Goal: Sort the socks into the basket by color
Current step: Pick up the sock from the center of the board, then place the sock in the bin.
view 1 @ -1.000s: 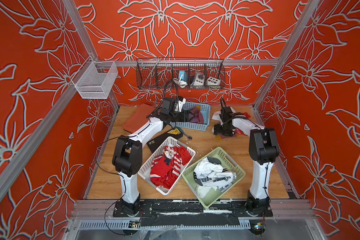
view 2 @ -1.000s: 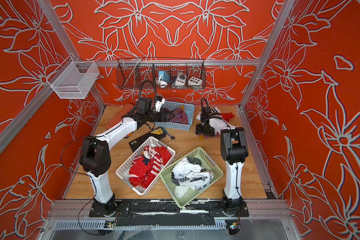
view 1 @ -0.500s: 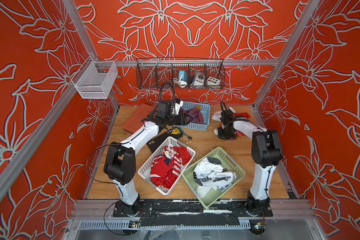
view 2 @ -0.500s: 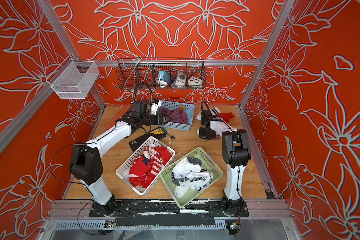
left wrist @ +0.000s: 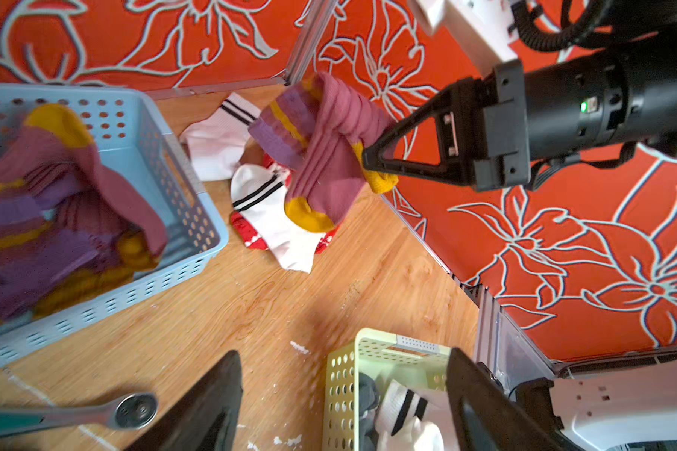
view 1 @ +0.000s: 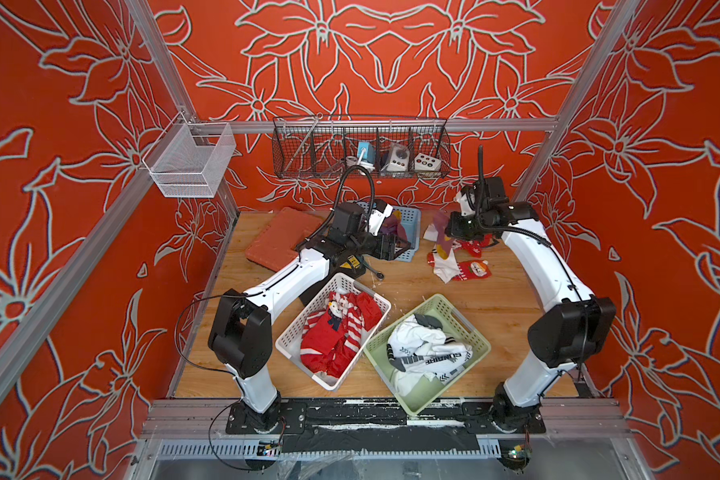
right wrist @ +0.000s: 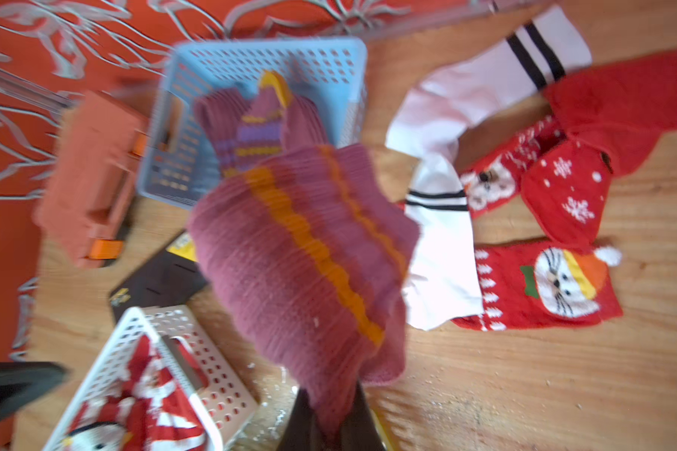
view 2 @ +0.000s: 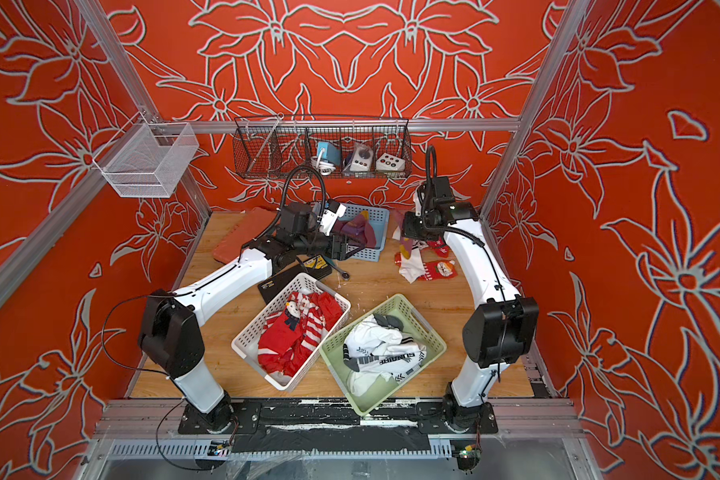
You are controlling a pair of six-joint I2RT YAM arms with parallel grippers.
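Note:
My right gripper point(right wrist: 329, 421) is shut on a purple sock point(right wrist: 301, 254) with yellow stripes, which hangs above the table beside the blue basket point(view 1: 410, 220). The same purple sock point(left wrist: 325, 156) shows pinched in the right gripper's fingertips point(left wrist: 368, 164). Under it lies a pile of red and white socks point(view 1: 458, 266). More purple socks point(left wrist: 55, 218) fill the blue basket. My left gripper point(left wrist: 342, 363) is open and holds nothing, at that basket's near edge. Red socks point(view 1: 333, 332) lie in the white basket point(view 1: 308, 307), white socks point(view 1: 425, 353) in the green basket point(view 1: 462, 316).
An orange case point(view 1: 279, 237) lies at the back left, with a black box point(view 1: 350, 264) and a ratchet wrench point(left wrist: 75, 416) near my left arm. A wire rack point(view 1: 360, 149) hangs on the back wall and a white mesh basket point(view 1: 188, 162) on the left frame.
My right gripper has shut on the purple sock and lifted it off the pile. My left gripper has shifted a little to the right at the blue basket's near edge.

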